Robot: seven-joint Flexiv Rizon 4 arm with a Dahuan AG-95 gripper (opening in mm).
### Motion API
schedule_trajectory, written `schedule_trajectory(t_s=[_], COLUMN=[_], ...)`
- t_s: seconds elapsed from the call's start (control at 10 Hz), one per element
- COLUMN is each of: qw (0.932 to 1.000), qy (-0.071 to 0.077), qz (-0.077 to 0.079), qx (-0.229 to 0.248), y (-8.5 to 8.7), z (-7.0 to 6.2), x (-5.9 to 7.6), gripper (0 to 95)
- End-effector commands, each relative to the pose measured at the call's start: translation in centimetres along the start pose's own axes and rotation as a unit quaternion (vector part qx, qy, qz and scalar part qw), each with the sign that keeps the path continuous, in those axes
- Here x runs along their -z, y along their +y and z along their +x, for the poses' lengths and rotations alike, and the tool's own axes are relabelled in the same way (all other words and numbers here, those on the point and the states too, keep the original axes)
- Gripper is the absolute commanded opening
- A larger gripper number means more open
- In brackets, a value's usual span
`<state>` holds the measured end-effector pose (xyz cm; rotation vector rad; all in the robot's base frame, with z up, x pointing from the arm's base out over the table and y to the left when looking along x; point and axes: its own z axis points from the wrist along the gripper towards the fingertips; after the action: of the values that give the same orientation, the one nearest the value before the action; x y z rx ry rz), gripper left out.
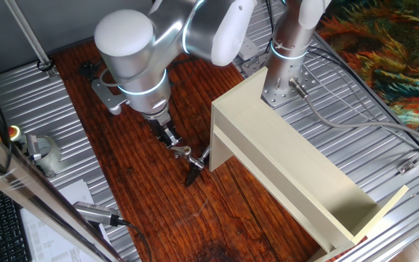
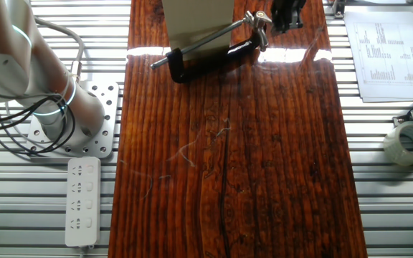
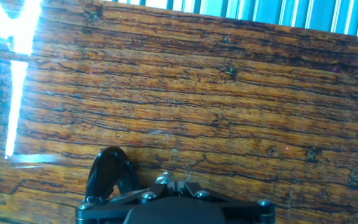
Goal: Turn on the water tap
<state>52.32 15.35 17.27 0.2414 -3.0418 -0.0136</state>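
The water tap is fixed at the foot of the cream box. Its thin silvery lever juts out over the wooden table, with the black curved spout below it. In the other fixed view the lever runs slanted above the spout, under the box. My gripper hangs just beside the lever's knobbed end, which also shows in the other fixed view with the gripper to its right. The fingers look pressed together and empty. In the hand view the spout lies left of the gripper.
A second arm's base stands behind the box. A tape roll, a paper sheet and a power strip lie on the metal surround. A pen-like tool lies at the wooden board's edge.
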Motion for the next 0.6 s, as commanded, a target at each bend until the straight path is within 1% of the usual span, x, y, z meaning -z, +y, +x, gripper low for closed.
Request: schedule_trajectory(t_s=[0.1, 0.6], qw=[1.0000, 1.0000], qy=[-0.001, -0.002], qz=[-0.001, -0.001], qx=[0.000, -0.003], y=[0.08, 0.53], z=[-0.06, -0.52], x=[0.03, 0.31], gripper=[0.0, 0.0])
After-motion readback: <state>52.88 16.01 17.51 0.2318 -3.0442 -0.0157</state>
